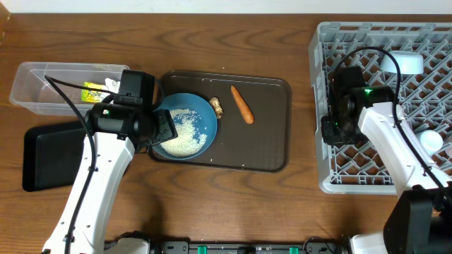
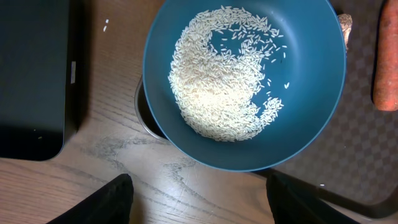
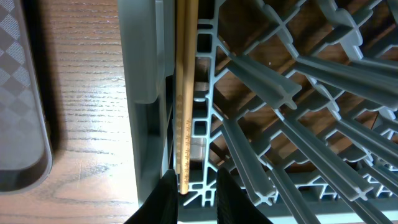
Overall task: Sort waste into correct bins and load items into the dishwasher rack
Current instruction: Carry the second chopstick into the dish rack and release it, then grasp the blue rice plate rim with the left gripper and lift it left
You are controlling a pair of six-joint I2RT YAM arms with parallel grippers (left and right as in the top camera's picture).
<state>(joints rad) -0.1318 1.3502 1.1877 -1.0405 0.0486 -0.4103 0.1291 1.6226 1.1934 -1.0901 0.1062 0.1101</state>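
Observation:
A blue bowl [image 1: 206,117] [image 2: 311,74] holding loose white rice [image 1: 182,134] [image 2: 217,81] sits at the left end of the brown serving tray. My left gripper [image 1: 164,127] [image 2: 199,180] hovers open just short of it, its fingers wide apart with nothing between them. The wooden chopsticks [image 3: 185,93] lie along the inside of the grey dishwasher rack's [image 1: 424,35] [image 3: 298,81] left wall. My right gripper [image 1: 332,130] [image 3: 198,177] stands at their near end, open by a narrow gap. An orange carrot [image 1: 242,104] [image 2: 387,62] and a brownish scrap [image 1: 216,107] [image 2: 344,25] lie on the tray.
The clear tub [image 1: 28,88] at the far left holds a yellow-green wrapper [image 1: 95,92]. The flat black tray [image 1: 46,159] [image 2: 31,74] lies in front of it. The brown serving tray [image 1: 268,141] fills the middle. A white cup [image 1: 406,62] and another white item [image 1: 431,141] sit in the rack.

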